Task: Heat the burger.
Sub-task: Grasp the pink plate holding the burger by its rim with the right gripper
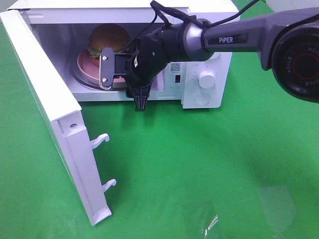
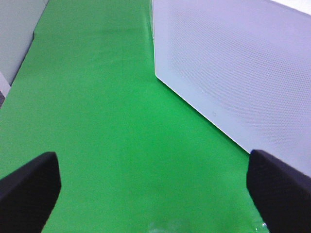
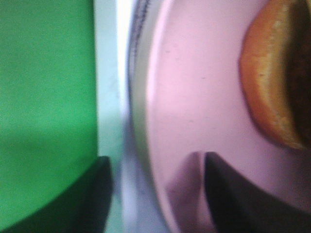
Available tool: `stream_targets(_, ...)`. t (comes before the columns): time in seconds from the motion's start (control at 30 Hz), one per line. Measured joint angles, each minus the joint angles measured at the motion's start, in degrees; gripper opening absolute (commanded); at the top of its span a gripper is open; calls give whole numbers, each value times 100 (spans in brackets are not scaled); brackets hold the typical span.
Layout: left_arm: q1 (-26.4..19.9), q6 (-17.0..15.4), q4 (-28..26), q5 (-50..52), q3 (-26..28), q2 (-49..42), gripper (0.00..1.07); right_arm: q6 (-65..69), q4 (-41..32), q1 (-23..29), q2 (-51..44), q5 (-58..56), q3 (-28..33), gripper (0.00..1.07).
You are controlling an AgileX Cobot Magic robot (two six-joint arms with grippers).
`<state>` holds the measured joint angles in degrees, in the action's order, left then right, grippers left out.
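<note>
Burger [image 3: 272, 82] sits just beyond your right gripper [image 3: 158, 194], half cropped; jaws straddle the pink plate's [image 3: 194, 97] rim, grip unclear.

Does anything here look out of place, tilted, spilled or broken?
Nothing stands out. The burger sits upright on the pink plate inside the microwave, whose door is wide open. The right end effector straddles the plate's rim. No spill or damage shows.

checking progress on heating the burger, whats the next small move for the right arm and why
Probably push the plate further into the microwave. The burger already sits on the pink plate inside, the jaws straddle the plate's rim, and the door hangs open.
</note>
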<state>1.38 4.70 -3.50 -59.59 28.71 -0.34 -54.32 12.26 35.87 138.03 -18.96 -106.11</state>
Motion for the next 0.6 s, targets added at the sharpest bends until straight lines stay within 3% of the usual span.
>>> stream_targets(0.03, 0, 0, 0, 0, 0, 0, 96, 0, 0, 0, 0, 0, 0, 34)
stream_targets(0.07, 0, 0, 0, 0, 0, 0, 96, 0, -86, 17, 0, -120, 0, 20)
stream_targets(0.1, 0, 0, 0, 0, 0, 0, 96, 0, -86, 17, 0, -120, 0, 20)
stream_targets(0.13, 0, 0, 0, 0, 0, 0, 96, 0, -223, 23, -6, -212, 0, 6)
stream_targets(0.2, 0, 0, 0, 0, 0, 0, 96, -23, -332, 40, -23, -241, 0, 0)
stream_targets(0.6, 0, 0, 0, 0, 0, 0, 96, -493, -493, 46, -74, -372, -52, 0)
